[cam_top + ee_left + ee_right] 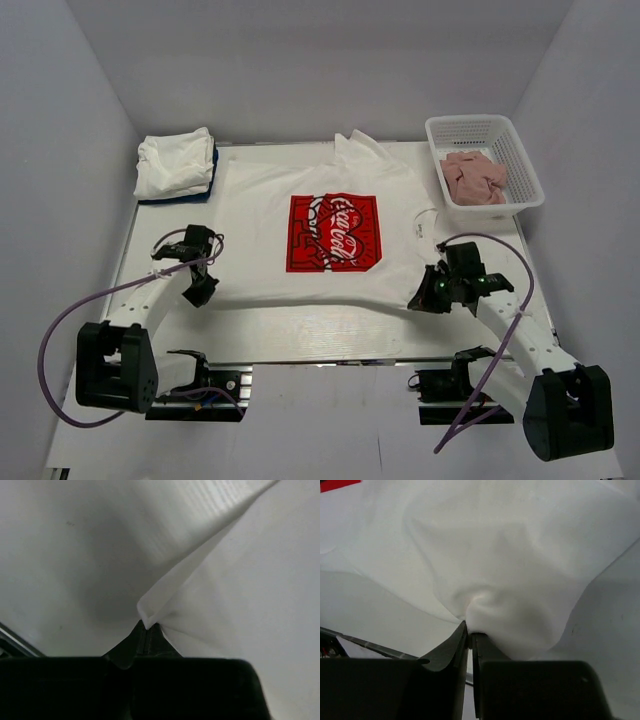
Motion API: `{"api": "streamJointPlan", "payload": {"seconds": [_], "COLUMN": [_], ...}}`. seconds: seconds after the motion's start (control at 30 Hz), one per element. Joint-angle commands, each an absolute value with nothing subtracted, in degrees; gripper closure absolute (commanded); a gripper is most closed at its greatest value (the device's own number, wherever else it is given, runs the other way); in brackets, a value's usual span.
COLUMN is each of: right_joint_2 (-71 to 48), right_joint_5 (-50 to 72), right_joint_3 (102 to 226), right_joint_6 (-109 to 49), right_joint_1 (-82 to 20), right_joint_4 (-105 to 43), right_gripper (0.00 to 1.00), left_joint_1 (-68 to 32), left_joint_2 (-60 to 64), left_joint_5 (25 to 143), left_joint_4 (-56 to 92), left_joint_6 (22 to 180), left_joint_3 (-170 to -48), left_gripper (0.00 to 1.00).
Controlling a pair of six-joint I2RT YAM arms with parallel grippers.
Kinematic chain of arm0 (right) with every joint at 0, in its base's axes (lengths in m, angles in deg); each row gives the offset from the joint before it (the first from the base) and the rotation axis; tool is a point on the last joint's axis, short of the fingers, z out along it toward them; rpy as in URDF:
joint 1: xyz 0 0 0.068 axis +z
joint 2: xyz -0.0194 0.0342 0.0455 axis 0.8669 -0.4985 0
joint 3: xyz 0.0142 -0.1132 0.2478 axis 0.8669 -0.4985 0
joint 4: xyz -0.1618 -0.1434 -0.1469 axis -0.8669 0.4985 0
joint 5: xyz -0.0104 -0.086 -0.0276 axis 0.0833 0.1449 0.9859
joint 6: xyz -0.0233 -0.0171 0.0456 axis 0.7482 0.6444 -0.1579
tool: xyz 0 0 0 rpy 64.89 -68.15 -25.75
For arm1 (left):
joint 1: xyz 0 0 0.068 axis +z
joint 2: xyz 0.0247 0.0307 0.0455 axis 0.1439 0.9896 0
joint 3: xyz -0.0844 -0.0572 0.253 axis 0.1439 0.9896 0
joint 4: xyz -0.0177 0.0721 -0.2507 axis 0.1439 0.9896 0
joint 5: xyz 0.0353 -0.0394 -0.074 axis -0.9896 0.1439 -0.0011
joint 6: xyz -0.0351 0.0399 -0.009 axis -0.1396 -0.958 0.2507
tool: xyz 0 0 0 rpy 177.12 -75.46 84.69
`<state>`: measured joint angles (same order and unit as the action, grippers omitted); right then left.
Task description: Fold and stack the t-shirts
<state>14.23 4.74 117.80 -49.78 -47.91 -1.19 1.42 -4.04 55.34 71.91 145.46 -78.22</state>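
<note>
White t-shirt (330, 190) lies spread print-up on the table (300, 345). Left gripper (200, 290) is clamped on a near corner. Right gripper (422, 298) is almost closed, pinching bunched cloth. Fabric looks light and limp, probably sags; corners and hems grip best.

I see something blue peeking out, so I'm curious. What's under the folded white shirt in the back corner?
A dark blue thing lies under the folded white shirt; only its edge shows. The rest is covered, so I cannot tell what it is.
</note>
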Motion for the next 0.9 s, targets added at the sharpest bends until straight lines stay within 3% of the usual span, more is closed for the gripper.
{"api": "streamJointPlan", "payload": {"seconds": [0.0, 0.03, 0.07, 0.1, 0.13, 0.17, 0.2, 0.23, 0.4, 0.53, 0.67, 0.87], "right_joint_2": [14.5, 14.5, 14.2, 14.2, 14.5, 14.6, 15.3, 15.3, 15.5, 13.0, 5.2, -2.1], "right_joint_5": [5.5, 6.4, 8.9, 9.1, 8.9, 8.5, 8.1, 8.2, 18.5, 23.1, 14.6, 4.5], "right_joint_3": [117.0, 117.7, 118.4, 119.1, 119.8, 120.4, 121.3, 122.7, 132.7, 135.8, 134.7, 129.2], "right_joint_6": [-53.8, -54.8, -55.5, -56.4, -56.6, -56.6, -55.9, -55.8, -52.8, -50.3, -49.6, -46.3], "right_joint_1": [-47.4, -47.6, -47.7, -47.5, -47.5, -47.4, -47.5, -47.7, -48.1, -48.0, -47.4, -46.1], "right_joint_4": [6.1, 6.8, 9.5, 11.6, 12.4, 13.8, 15.0, 16.6, 18.5, 10.3, 4.7, 0.8], "right_gripper": [0.89, 0.87, 0.75, 0.69, 0.62, 0.36, 0.10, 0.10, 0.10, 0.10, 0.10, 0.10], "left_joint_1": [1.9, 1.9, 1.9, 2.4, 2.4, 2.4, 2.4, 2.4, 2.4, 2.4, 1.2, 1.2], "left_joint_2": [-5.3, -6.4, -6.4, -7.0, -7.0, -7.0, -7.0, -7.0, -8.0, -7.0, -1.3, 11.9], "left_joint_5": [51.8, 51.8, 55.0, 55.0, 55.0, 54.4, 53.9, 52.6, 51.0, 58.7, 67.6, 74.5], "left_joint_4": [80.0, 80.0, 80.0, 81.1, 82.7, 84.1, 87.5, 89.0, 90.4, 77.1, 59.7, 48.0], "left_joint_6": [148.7, 149.3, 148.0, 147.9, 147.9, 147.9, 147.9, 147.9, 144.1, 137.9, 132.9, 129.5], "left_joint_3": [-79.8, -79.8, -79.8, -81.5, -82.6, -83.9, -86.4, -87.9, -95.8, -95.8, -94.0, -93.3], "left_gripper": [1.00, 0.88, 0.72, 0.49, 0.41, 0.34, 0.19, 0.00, 0.00, 0.00, 0.00, 0.00]}}
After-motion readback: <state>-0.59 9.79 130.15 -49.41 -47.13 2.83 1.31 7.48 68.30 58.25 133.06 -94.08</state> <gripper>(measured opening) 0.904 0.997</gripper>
